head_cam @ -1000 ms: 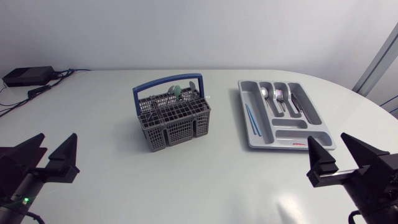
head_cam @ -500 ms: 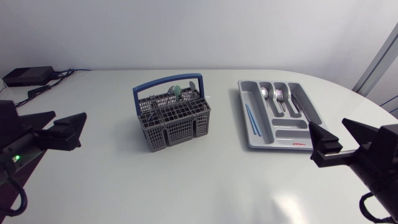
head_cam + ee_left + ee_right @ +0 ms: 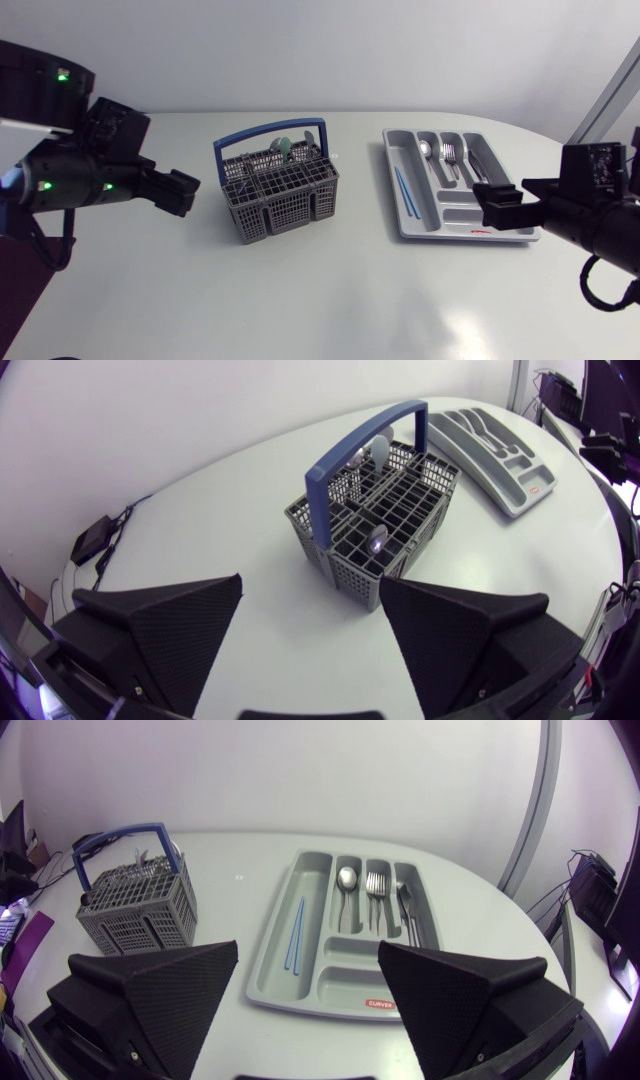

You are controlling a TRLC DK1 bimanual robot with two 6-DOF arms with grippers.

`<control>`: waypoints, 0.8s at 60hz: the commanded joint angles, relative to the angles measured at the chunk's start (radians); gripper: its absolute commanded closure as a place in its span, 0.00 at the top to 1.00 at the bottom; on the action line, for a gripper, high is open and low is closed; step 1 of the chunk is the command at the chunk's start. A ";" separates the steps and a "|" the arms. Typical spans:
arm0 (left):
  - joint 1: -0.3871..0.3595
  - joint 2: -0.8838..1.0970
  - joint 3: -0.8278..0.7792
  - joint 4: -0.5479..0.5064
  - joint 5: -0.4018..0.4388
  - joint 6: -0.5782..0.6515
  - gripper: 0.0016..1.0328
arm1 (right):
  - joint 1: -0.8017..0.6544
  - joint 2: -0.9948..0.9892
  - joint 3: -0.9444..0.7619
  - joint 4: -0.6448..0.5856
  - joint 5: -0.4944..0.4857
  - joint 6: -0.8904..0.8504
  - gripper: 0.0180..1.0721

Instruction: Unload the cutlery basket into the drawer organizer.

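Some unloading done, I judge | left gripper (image 3: 312, 582) wide open, empty, just beside cutlery basket (image 3: 278, 185) | right gripper (image 3: 308, 948) wide open, empty, near drawer organizer (image 3: 410, 222) | basket holds pale green spoon (image 3: 285, 147), other pieces | organizer has steel spoon (image 3: 426, 150), fork (image 3: 448, 152), knife (image 3: 470, 165), blue sticks (image 3: 404, 190)

Bright, even light; soft shadow beside cutlery basket (image 3: 280, 190); faint sheen on table (image 3: 330, 300).

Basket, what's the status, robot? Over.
Left hand open, empty. Right hand open, empty. Basket holds cutlery. Nothing in the way.
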 commanded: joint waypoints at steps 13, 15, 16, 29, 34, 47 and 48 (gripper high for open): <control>-0.196 0.203 0.161 -0.083 -0.143 0.009 0.93 | 0.007 0.165 0.128 -0.136 -0.124 -0.074 0.96; -0.221 0.229 0.178 -0.095 -0.163 -0.001 0.93 | 0.009 0.168 0.130 -0.138 -0.139 -0.095 0.96; -0.230 0.242 0.186 -0.101 -0.174 -0.007 0.93 | 0.012 0.168 0.130 -0.139 -0.147 -0.109 0.96; -0.299 0.381 0.255 -0.102 -0.292 -0.033 0.93 | 0.030 0.221 0.184 -0.170 -0.180 -0.143 0.96; -0.307 0.424 0.269 -0.101 -0.320 -0.042 0.93 | 0.041 0.237 0.197 -0.170 -0.179 -0.134 0.96; -0.293 0.489 0.285 -0.076 -0.346 -0.048 0.83 | 0.061 0.250 0.199 -0.159 -0.176 -0.132 0.96; -0.291 0.493 0.285 -0.073 -0.346 -0.048 0.81 | 0.063 0.250 0.197 -0.157 -0.176 -0.131 0.96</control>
